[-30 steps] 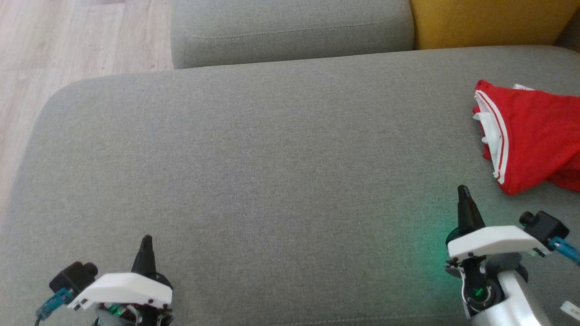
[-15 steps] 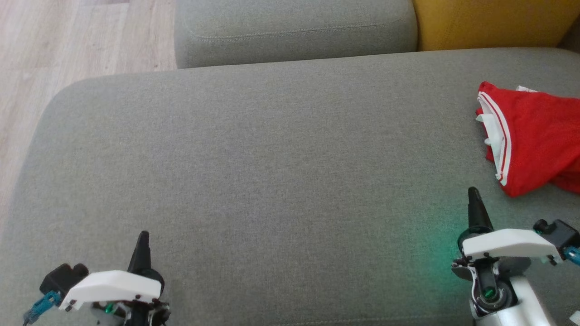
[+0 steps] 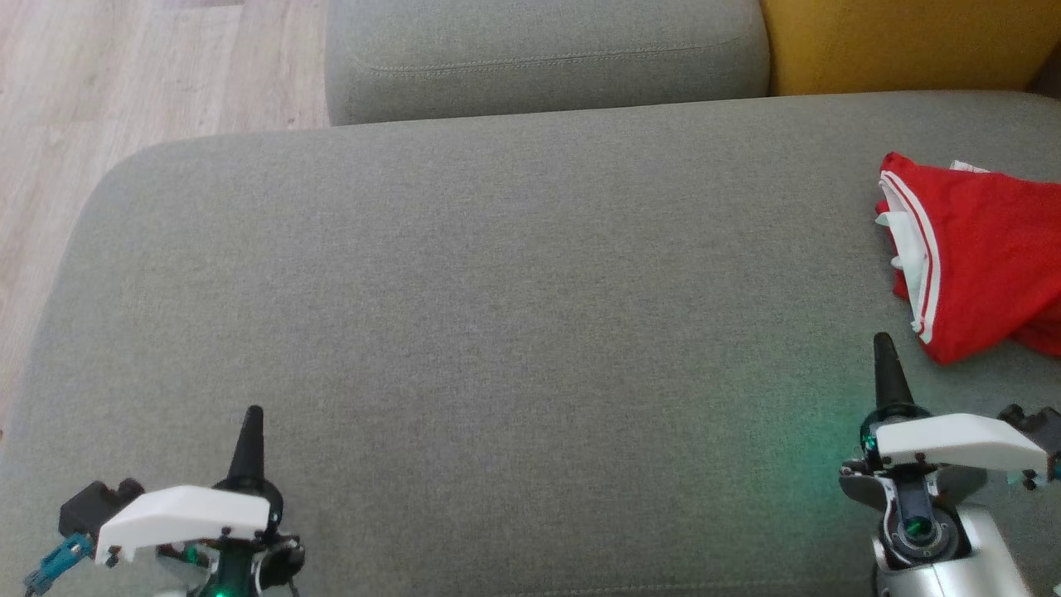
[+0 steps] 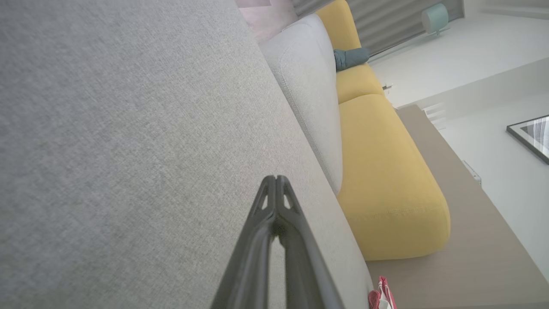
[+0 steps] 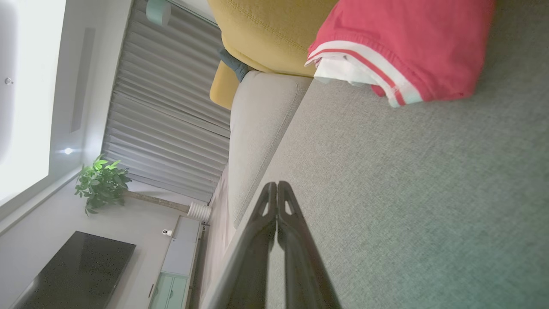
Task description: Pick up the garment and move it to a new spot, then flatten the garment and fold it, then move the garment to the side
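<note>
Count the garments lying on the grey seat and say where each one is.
1. A red garment lies crumpled at the grey seat's right side, just ahead of the right gripper; the head view cuts it off, so more may lie beyond.

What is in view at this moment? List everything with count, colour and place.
garment: one, red with white stripes, crumpled at the sofa seat's right end
sofa seat: one, grey, across the foreground
back cushion: one, grey, behind the seat
yellow cushions: at least two, right of the back cushion
floor: pale wood, beyond the seat's left end
potted plant: one, green, by the grey curtain
television: one, black, near the plant
framed picture: one, dark frame, on a pale wall
left gripper: dark fingers, shut, over the seat's near left
right gripper: dark fingers, shut, just short of the garment
</note>
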Controlling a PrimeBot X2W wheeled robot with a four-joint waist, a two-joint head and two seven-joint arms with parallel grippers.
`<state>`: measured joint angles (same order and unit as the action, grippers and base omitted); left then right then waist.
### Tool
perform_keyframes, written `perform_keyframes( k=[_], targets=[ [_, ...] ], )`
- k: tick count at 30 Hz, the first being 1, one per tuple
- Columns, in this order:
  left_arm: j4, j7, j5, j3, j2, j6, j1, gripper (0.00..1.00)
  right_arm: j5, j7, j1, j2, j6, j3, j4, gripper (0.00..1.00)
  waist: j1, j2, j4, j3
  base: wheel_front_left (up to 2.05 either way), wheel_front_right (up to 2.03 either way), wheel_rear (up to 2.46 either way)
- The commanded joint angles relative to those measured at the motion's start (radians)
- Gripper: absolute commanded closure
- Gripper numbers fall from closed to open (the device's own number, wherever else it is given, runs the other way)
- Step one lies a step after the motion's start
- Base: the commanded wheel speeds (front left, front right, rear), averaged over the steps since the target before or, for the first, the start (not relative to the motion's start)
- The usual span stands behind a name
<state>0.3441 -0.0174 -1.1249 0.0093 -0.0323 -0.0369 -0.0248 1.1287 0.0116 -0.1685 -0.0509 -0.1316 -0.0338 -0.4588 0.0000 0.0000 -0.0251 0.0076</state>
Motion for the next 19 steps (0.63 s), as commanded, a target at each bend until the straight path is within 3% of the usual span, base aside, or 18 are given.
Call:
perform_keyframes(
  k=[1, 19],
  targets=[
    [-0.040, 0.011, -0.028, 0.029, -0.013, -0.011, -0.053, 1.00, 0.031, -0.006, -0.012, -0.002, 0.001, 0.008, 0.047, 1.00, 0.0000, 0.0000, 0.001, 0.000, 0.00, 0.00, 0.00],
    [-0.066, 0.064, -0.231, 0.063, -0.015, -0.048, -0.067, 1.00, 0.231, -0.059, 0.020, -0.001, 0.001, -0.031, 0.121, 1.00, 0.0000, 0.0000, 0.012, -0.002, 0.00, 0.00, 0.00]
  ],
)
